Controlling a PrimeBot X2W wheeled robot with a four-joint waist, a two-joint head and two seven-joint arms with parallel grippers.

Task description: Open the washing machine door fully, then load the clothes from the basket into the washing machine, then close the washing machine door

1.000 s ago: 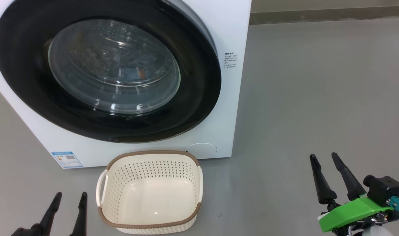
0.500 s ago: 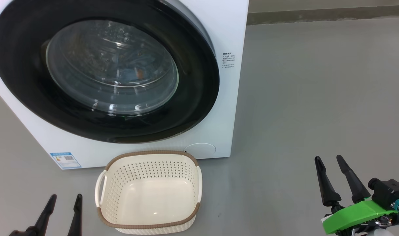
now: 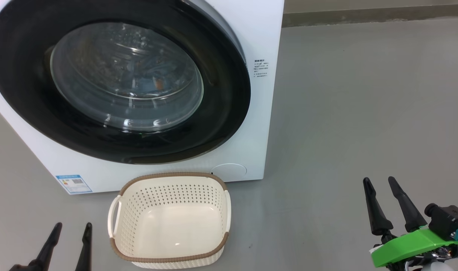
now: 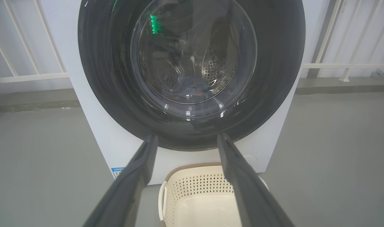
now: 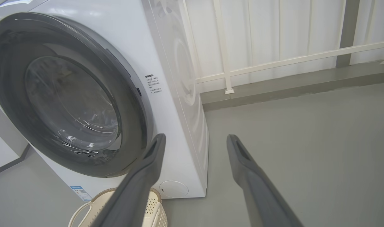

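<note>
The washing machine (image 3: 259, 34) stands before me with the washing machine door (image 3: 221, 113) lying flush against its front. Through the glass, light-blue clothes (image 3: 153, 81) with an orange spot lie in the drum; the left wrist view shows them too (image 4: 190, 88). On the floor just in front of the machine sits the basket (image 3: 172, 176), with nothing inside. My left gripper (image 3: 73, 226) is open, low and left of the basket. My right gripper (image 3: 378, 180) is open, far to the right over bare floor. Both sets of fingers hold nothing (image 4: 187, 136) (image 5: 195, 136).
Grey floor (image 3: 364, 94) spreads wide to the right of the machine. A white railing (image 5: 274, 63) and a low kerb run behind it. A small blue label (image 3: 72, 183) sits at the machine's lower left corner.
The head view has drifted slightly, so the machine and basket sit a little further left. Both grippers have stayed almost still. Door and basket are unchanged.
</note>
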